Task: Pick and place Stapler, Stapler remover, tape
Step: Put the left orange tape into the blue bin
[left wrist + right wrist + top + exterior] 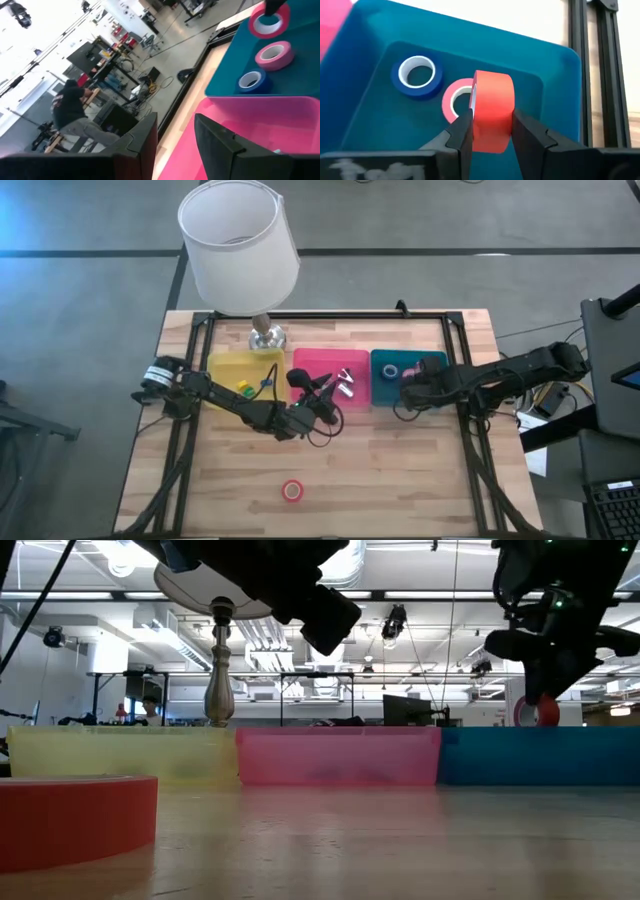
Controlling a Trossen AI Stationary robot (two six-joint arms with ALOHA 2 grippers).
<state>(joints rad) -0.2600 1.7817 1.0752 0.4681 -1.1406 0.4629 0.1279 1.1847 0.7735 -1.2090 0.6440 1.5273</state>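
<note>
My right gripper (492, 117) hangs over the blue tray (385, 398), shut on a red tape roll (495, 100). Under it, a blue roll (416, 76) and a pink-red roll (454, 100) lie flat on the tray floor. Another red roll (291, 491) lies flat on the bare table near its near edge, large in the low view (70, 820). My left gripper (325, 402) hovers open over the pink tray (310, 365), fingers (145, 140) empty. Silvery claw pieces (345, 386) rest in the pink tray. My right gripper pinches the red roll between its two fingers, one on each flat face; the face with the core hole (474, 102) meets one finger. The fingers slant down from above. The roll stands on edge, lifted above the tray rim in the low view (540, 710).
A yellow tray (225, 365) left of the pink one holds small green and blue items (243, 388). A lamp with a white shade (238, 245) stands at the far edge on a metal base (266, 335). A black frame (470, 430) borders the table. Bare wood lies toward the near edge.
</note>
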